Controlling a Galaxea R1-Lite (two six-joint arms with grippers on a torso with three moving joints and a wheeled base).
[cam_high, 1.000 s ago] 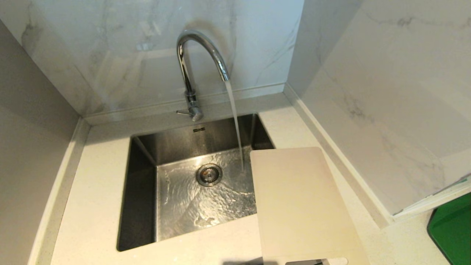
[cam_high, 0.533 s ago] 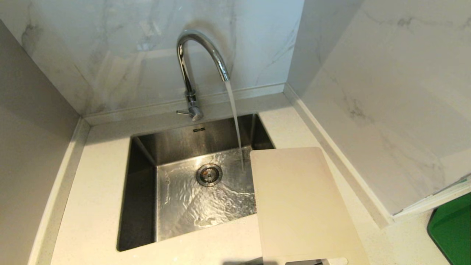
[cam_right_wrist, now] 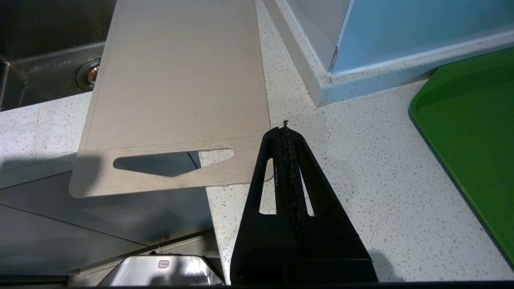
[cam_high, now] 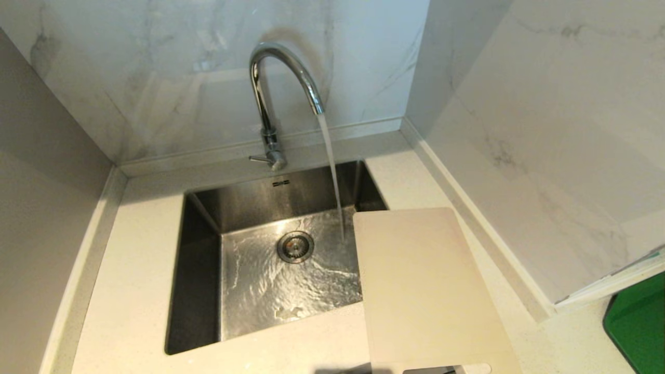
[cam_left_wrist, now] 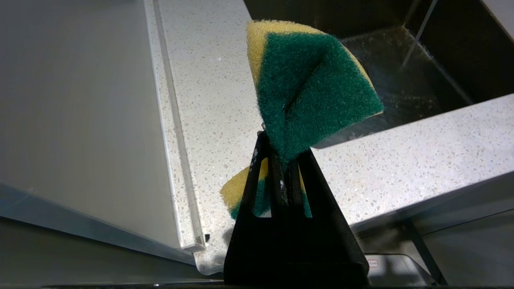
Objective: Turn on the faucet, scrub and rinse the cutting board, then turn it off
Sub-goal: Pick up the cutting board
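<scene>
The chrome faucet (cam_high: pixel 273 93) stands behind the steel sink (cam_high: pixel 200 270) and a stream of water runs from its spout into the basin. The cream cutting board (cam_high: pixel 426 291) lies flat on the counter to the right, one long edge hanging over the sink, its handle slot (cam_right_wrist: pixel 172 160) at the near end past the counter's front edge. Neither arm shows in the head view. My left gripper (cam_left_wrist: pixel 277 140) is shut on a green-and-yellow sponge (cam_left_wrist: pixel 313 84), held above the counter left of the sink. My right gripper (cam_right_wrist: pixel 285 130) is shut and empty, just beside the board's near right corner.
A bright green flat tray (cam_high: pixel 636 324) lies on the counter at the far right. Marble walls close in behind and to the right of the sink, and a grey panel (cam_high: pixel 36 208) stands on the left. The counter's front edge (cam_right_wrist: pixel 209 208) runs under the board's handle end.
Only the water rippling in the basin differs. The board, the faucet and the camera have stayed put.
</scene>
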